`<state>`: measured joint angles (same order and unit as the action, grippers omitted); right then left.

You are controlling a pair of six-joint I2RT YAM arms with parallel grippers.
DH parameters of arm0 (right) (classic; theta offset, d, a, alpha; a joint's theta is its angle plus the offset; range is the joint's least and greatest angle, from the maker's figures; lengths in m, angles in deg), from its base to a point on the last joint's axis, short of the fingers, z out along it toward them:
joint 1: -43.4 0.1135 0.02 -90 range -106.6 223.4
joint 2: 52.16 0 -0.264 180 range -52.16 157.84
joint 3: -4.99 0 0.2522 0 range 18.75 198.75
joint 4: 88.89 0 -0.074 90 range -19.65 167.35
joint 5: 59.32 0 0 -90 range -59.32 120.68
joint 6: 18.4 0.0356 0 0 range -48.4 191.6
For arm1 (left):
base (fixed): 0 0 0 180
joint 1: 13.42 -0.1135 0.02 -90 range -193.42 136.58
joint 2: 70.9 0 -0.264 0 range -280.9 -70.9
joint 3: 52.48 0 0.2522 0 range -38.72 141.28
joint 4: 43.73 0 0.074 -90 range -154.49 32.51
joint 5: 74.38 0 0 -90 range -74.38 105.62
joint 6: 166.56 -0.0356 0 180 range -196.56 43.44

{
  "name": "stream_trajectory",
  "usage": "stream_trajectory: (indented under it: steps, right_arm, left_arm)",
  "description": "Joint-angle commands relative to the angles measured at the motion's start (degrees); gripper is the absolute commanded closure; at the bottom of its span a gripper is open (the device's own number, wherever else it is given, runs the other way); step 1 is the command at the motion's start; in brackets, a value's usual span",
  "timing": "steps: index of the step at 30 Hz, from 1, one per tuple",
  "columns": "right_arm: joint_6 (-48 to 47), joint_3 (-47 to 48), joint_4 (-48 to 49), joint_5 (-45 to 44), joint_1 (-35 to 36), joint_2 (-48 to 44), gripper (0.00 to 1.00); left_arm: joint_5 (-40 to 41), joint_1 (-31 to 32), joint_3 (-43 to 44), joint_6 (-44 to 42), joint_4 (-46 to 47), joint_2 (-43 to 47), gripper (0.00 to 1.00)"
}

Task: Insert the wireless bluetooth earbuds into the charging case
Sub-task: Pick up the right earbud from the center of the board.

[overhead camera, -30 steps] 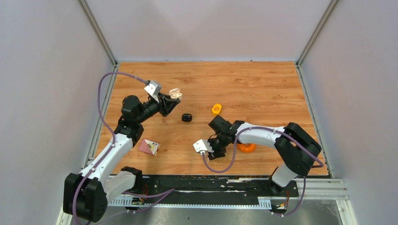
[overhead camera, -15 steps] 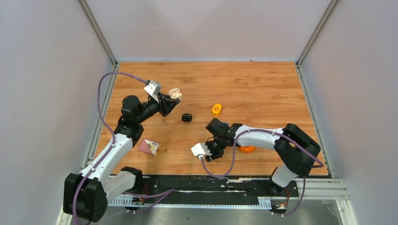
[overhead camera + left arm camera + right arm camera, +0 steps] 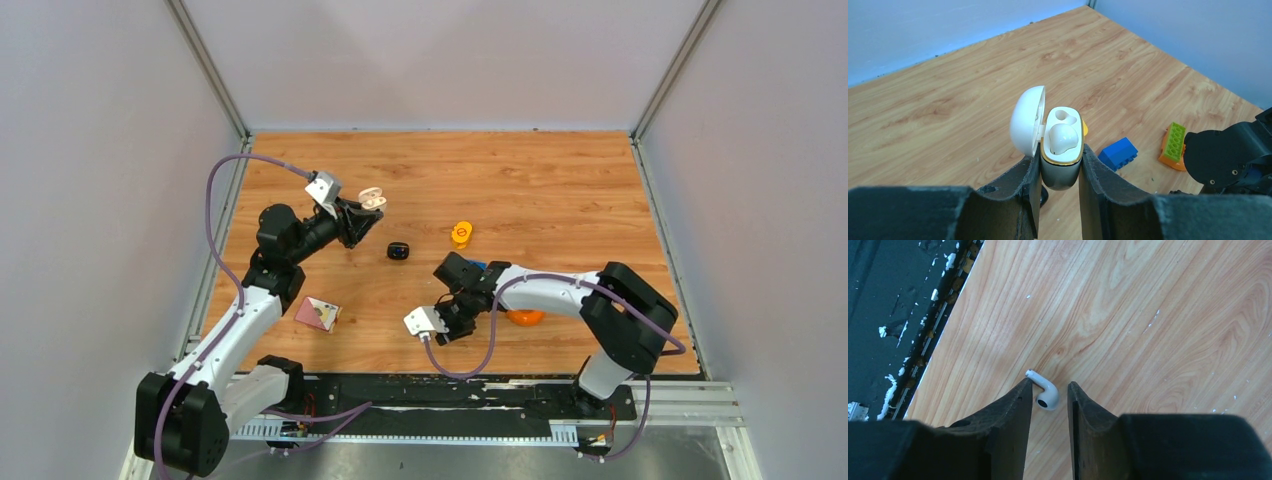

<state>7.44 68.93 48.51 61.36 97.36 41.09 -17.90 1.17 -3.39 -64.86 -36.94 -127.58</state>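
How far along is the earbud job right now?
Done: one white earbud sits in the open white charging case, clamped in the left gripper. In hand: the right gripper, fingers open, straddles a second white earbud lying on the table. Left: grip it, carry it over, seat it in the empty socket.

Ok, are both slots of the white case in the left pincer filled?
No, one earbud sits in the open case; the other slot is empty.

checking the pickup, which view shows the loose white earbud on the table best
The right wrist view: the white earbud lies in full sight between the right gripper's open jaws. In the top external view that gripper hides it. The left wrist view, aimed at the charging case, misses it.
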Motion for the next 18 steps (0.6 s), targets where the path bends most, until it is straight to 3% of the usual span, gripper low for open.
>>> stream_trajectory:
  steps: [1,18]
  right_arm:
    - [-2.5,0.9,-7.2,-6.3,0.0,3.3,0.67]
    - [-1.3,4.1,-11.4,-5.1,-1.0,5.0,0.64]
  left_arm:
    - [0.5,-0.4,0.3,0.7,2.8,1.4,0.99]
    - [0.7,-0.4,-0.5,1.5,3.6,1.6,0.99]
